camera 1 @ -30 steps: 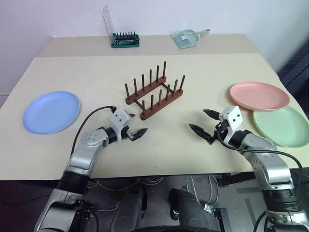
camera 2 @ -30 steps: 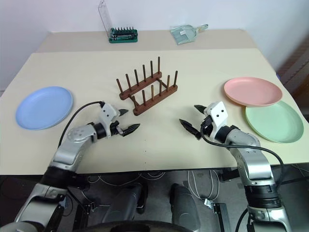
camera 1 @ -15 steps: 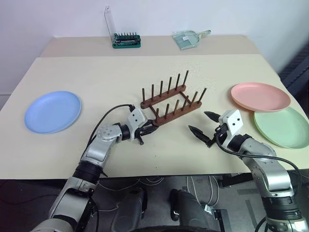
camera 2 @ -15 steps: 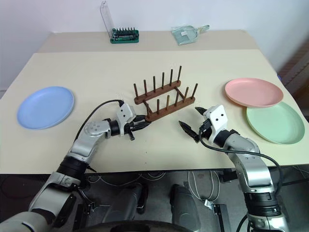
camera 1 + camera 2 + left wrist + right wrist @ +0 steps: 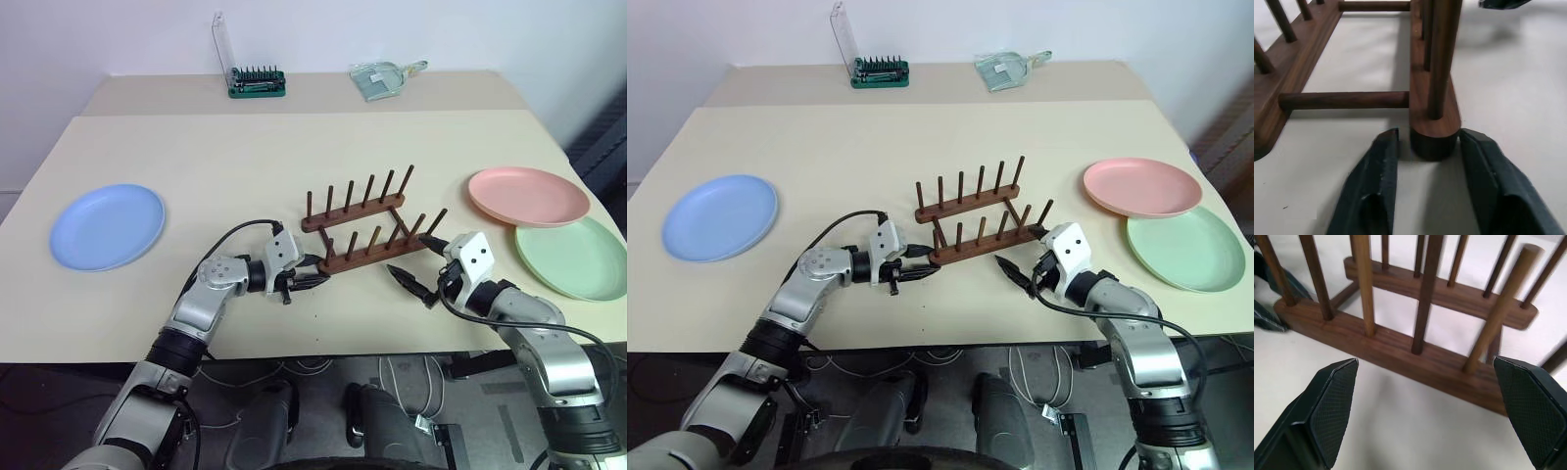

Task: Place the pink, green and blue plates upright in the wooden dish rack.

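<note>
A big, pale tan counter (image 5: 196,147) fills most of the room in view, and a second one of the same colour stands touching its far edge. Behind them is a plain, light wall (image 5: 118,29). Under the near edge of the counter the floor (image 5: 323,377) is dark, and white cables (image 5: 294,365) lie on it.
</note>
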Controlling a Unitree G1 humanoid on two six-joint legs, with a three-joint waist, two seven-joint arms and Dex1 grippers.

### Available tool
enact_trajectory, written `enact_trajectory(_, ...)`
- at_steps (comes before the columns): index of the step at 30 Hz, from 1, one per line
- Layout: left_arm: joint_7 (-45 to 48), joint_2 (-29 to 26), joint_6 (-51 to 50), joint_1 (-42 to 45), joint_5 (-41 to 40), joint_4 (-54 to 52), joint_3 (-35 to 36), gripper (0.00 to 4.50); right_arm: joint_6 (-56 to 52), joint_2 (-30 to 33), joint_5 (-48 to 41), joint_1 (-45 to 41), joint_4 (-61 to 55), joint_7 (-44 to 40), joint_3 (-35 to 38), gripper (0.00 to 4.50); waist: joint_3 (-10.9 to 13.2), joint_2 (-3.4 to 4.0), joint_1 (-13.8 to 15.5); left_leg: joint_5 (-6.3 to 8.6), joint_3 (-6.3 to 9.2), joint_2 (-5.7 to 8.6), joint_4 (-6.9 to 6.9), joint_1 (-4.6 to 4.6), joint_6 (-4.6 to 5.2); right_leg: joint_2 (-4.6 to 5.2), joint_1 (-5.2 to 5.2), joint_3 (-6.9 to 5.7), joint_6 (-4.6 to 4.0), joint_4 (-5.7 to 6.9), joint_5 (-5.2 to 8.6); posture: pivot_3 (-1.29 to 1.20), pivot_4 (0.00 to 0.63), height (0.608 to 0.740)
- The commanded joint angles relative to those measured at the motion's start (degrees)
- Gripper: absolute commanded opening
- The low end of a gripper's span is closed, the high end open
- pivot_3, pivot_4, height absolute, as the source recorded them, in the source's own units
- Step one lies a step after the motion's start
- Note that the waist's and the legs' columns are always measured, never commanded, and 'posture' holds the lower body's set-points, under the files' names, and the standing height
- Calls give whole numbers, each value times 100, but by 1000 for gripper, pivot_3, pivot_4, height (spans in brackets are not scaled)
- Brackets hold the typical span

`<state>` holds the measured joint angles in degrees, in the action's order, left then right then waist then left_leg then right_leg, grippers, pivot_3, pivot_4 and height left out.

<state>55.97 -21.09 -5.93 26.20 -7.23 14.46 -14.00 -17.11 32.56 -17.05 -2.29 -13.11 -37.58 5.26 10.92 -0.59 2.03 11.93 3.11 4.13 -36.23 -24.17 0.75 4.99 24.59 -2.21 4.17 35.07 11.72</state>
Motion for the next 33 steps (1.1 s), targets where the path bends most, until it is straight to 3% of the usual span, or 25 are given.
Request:
enact_trajectory(1, -198, -86, -98, -134, -254, -104, 464, 1986, 111, 141, -22, 8, -36, -50, 281, 4500, 0, 0, -12, 0, 0, -2, 1, 1, 0, -1, 0, 0, 0, 1, 0, 0, 150, 735)
enact_trajectory(3, -163, -171, -152, -259, -213, -210, 432, 2528, 111, 155, -19, 21, -32, -77, 270, 4500, 0, 0, 0, 0, 1, -2, 1, 2, 0, -1, 0, 0, 0, 2, 0, 0, 150, 735)
enact_trajectory(7, -210, -299, -221, -446, -130, -394, 379, 4396, 127, 166, 31, 16, 11, -116, 241, 4500, 0, 1, 9, 0, 0, -1, 0, 1, 0, 0, -1, 0, 0, 1, 0, 0, 150, 735)
enact_trajectory(8, -214, -338, -293, -503, -155, -485, 401, 4449, 127, 187, 41, 11, 37, -132, 255, 4500, 0, 1, 8, 0, 0, -1, 0, 2, 0, 1, -2, 1, 0, 1, 0, 0, 150, 735)
enact_trajectory(13, -83, -491, -595, -721, -402, -947, 465, 4449, 121, 302, 56, 24, 111, -206, 337, 4500, -1, 2, 5, 0, 0, -2, 1, 3, 0, 0, -1, 1, -1, 1, 1, 0, 150, 735)
enact_trajectory(16, 284, -696, -964, -930, -660, -1505, 318, 3626, 6, 452, 169, 65, 216, -268, 284, 4500, -1, 3, 3, 0, 0, -2, 2, 3, 0, 1, -1, 2, -1, 0, 1, 0, 150, 735)
enact_trajectory(18, 193, -618, -1197, -965, -524, -1786, 9, 2611, 56, 483, 385, 36, 371, -244, 104, 3710, -1, 4, 9, 1, -1, -2, 2, 1, 0, 2, -1, 2, -2, -1, 1, 0, 150, 735)
enact_trajectory(22, -61, -285, -1369, -893, -263, -1794, -406, 2601, 81, 468, 758, -188, 648, -96, -152, 1814, -2, 5, 30, 1, -1, 1, -3, 1, 0, 5, -8, 2, -1, -4, 1, 0, 150, 735)
enact_trajectory(33, -1553, 219, -787, -428, 400, -659, -48, 2601, 216, 154, 1247, -1044, 1459, 209, -578, 1814, -10, 5, -5, 0, -2, -2, -2, 35, 0, -1, -29, 4, 16, 5, 10, 0, 150, 735)
